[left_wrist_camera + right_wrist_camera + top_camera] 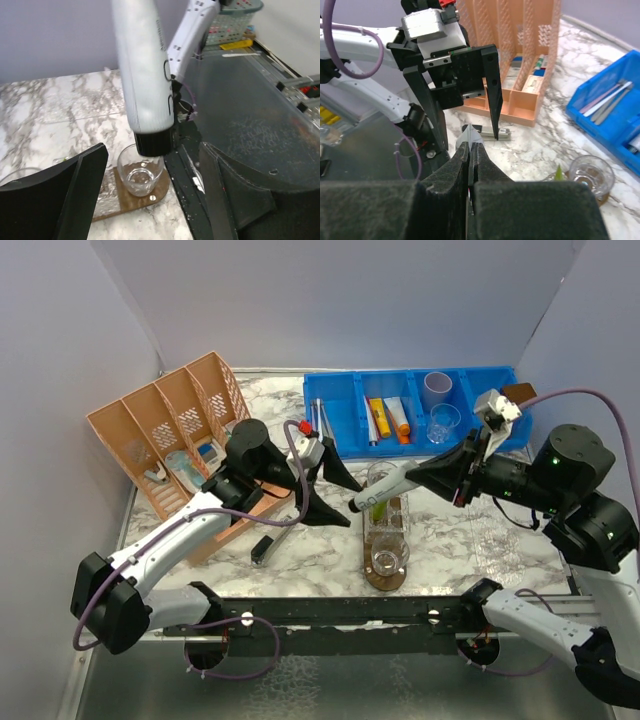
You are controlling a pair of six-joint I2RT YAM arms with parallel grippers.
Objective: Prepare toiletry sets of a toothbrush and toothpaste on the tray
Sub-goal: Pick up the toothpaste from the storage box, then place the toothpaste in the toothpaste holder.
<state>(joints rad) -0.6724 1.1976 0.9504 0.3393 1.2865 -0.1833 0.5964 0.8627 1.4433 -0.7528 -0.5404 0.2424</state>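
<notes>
The dark brown tray [385, 582] lies mid-table and carries clear tumblers [386, 560]; a lime green tube [377, 506] stands between them. Above the tray a white toothpaste tube [385, 487] with a black cap hangs slanted, and my right gripper [412, 476] is shut on its flat crimped end [471, 134]. My left gripper [352, 506] stands open, its fingers either side of the tube's cap end without touching it. In the left wrist view the tube [142, 75] hangs over an empty tumbler [141, 172] at the tray's end [125, 200]. No toothbrush shows in the tumblers.
An orange divided basket [170, 430] stands at the left. The blue bin [480, 380] at the back holds tubes, cups and thin pale sticks [317, 420]. A small dark oblong item [265, 548] lies left of the tray. A black rail [350, 615] runs along the near edge.
</notes>
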